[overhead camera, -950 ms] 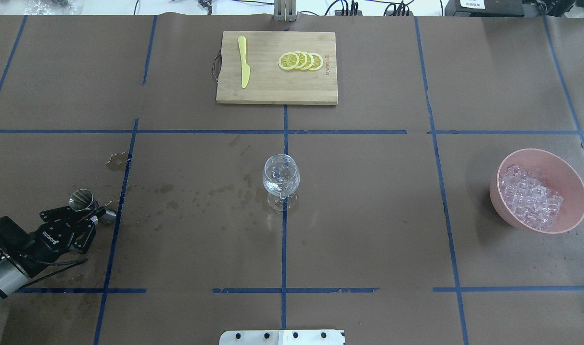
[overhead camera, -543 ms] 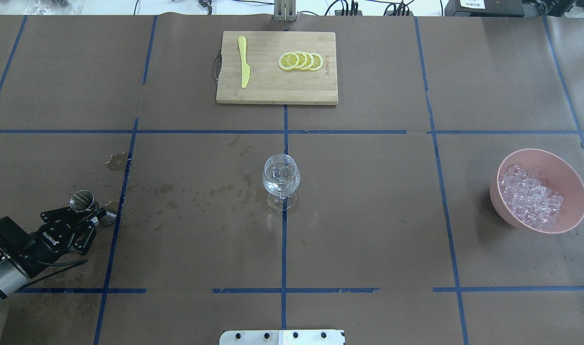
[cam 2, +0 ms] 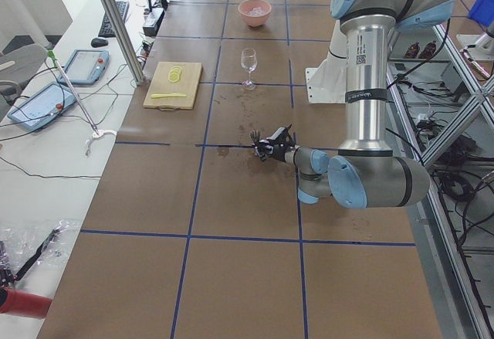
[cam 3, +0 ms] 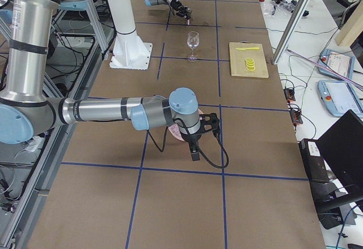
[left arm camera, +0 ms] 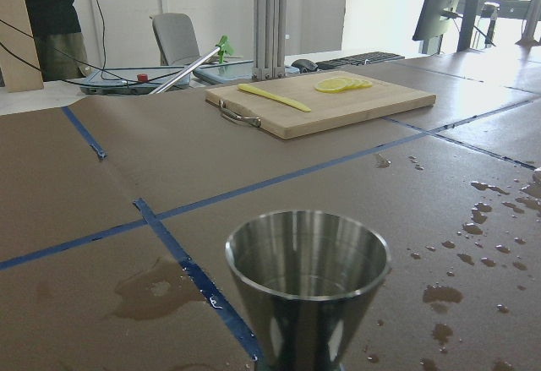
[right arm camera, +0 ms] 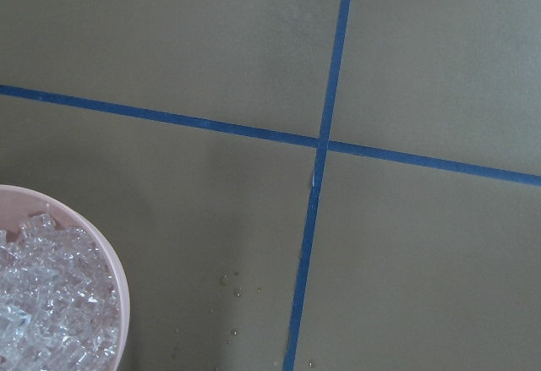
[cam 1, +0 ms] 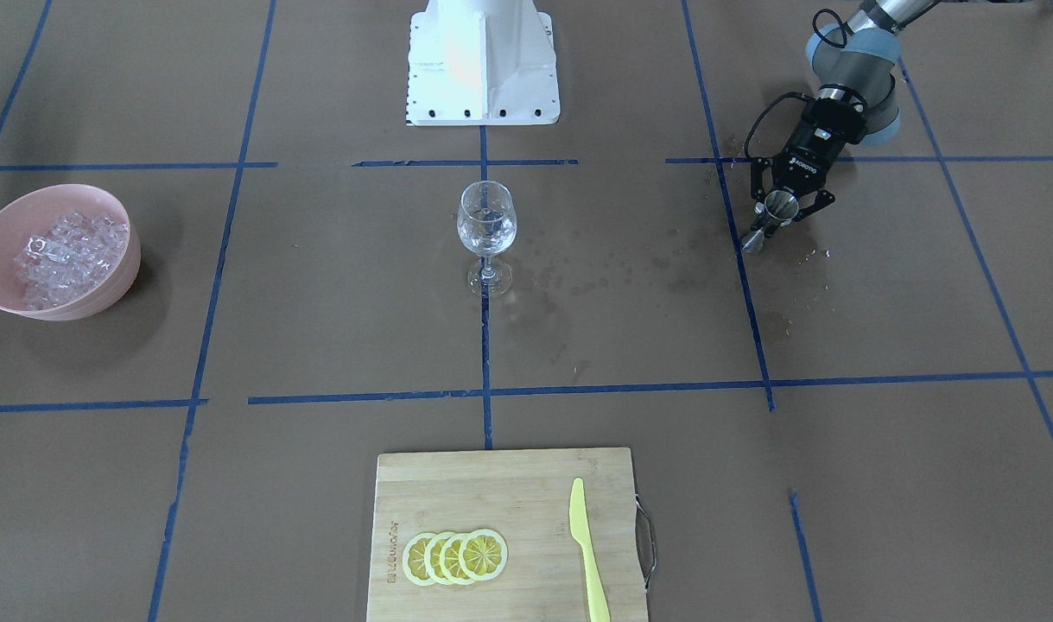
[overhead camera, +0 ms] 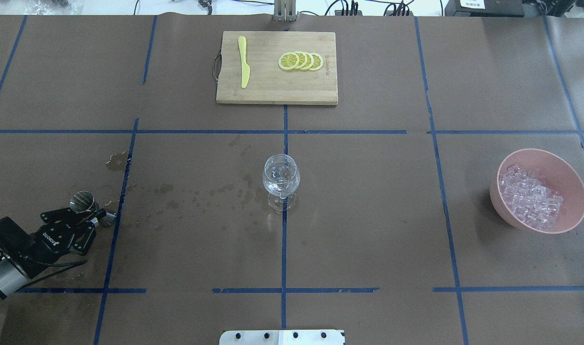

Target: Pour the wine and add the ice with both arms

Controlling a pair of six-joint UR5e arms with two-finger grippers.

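My left gripper (overhead camera: pixel 94 216) is shut on the waist of a steel jigger (overhead camera: pixel 83 201), low over the wet paper at the table's left. In the left wrist view the jigger's cup (left arm camera: pixel 308 261) fills the foreground; I see no liquid in it. A clear wine glass (overhead camera: pixel 281 179) stands upright at the table's middle; any wine in it is hard to make out. The ice (overhead camera: pixel 531 201) lies heaped in a pink bowl (overhead camera: pixel 578 203) at the right. My right gripper (cam 3: pixel 195 150) shows only in the exterior right view, above the bowl; it is open and empty.
A wooden cutting board (overhead camera: pixel 277 93) at the far middle carries lemon slices (overhead camera: pixel 301 61) and a yellow knife (overhead camera: pixel 244 62). Wet spots (overhead camera: pixel 200 196) mark the paper between the jigger and the glass. The right wrist view shows the bowl's rim (right arm camera: pixel 121 282) and blue tape lines.
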